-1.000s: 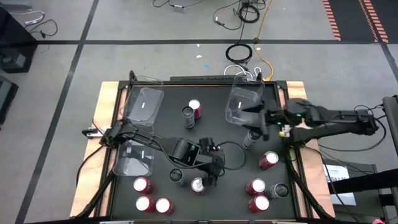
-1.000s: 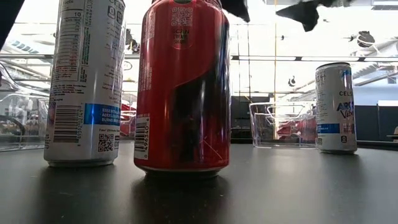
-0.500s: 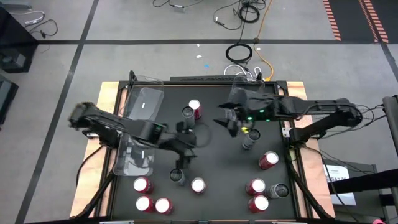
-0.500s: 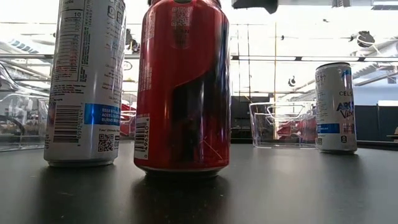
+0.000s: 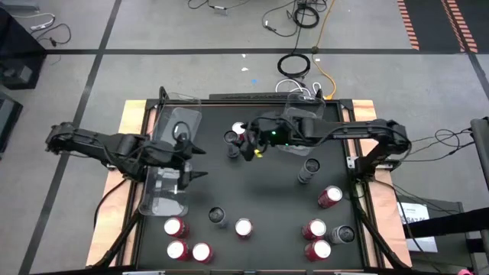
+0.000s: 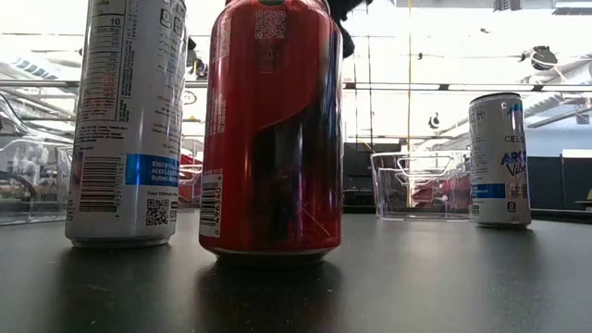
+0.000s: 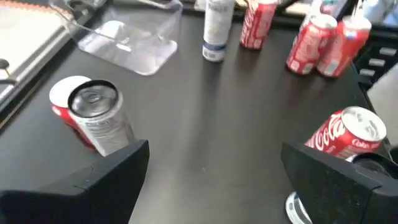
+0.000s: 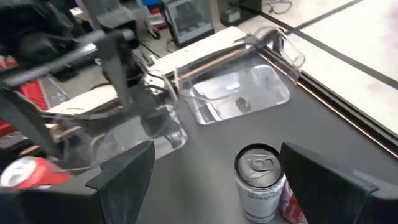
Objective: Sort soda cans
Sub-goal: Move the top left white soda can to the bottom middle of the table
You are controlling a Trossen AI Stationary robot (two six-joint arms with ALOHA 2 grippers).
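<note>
Red soda cans and grey soda cans stand upright across the black table. A grey can (image 5: 231, 140) and a red can (image 5: 239, 131) stand side by side at the table's middle, toward the far side. My right gripper (image 5: 246, 145) hovers open right beside this pair; its wrist view looks down on the grey can's top (image 8: 261, 165) between the fingers. My left gripper (image 5: 187, 160) is open above the two clear bins on the left, holding nothing (image 7: 214, 180). In the low view another pair, near the near edge, shows large, grey can (image 6: 129, 120) and red can (image 6: 273, 129).
Two clear bins lie on the left, the far one (image 5: 177, 126) and the near one (image 5: 164, 191); another bin (image 5: 298, 126) sits far right. More cans stand near the near edge: red ones (image 5: 177, 250) (image 5: 317, 249) and grey ones (image 5: 218, 216) (image 5: 342, 234) (image 5: 308, 169).
My left gripper has swung from the near middle of the table toward the left and far side, ending over the left bins. My right gripper has travelled from the right side toward the left, to the pair of cans at the middle. No can has moved.
</note>
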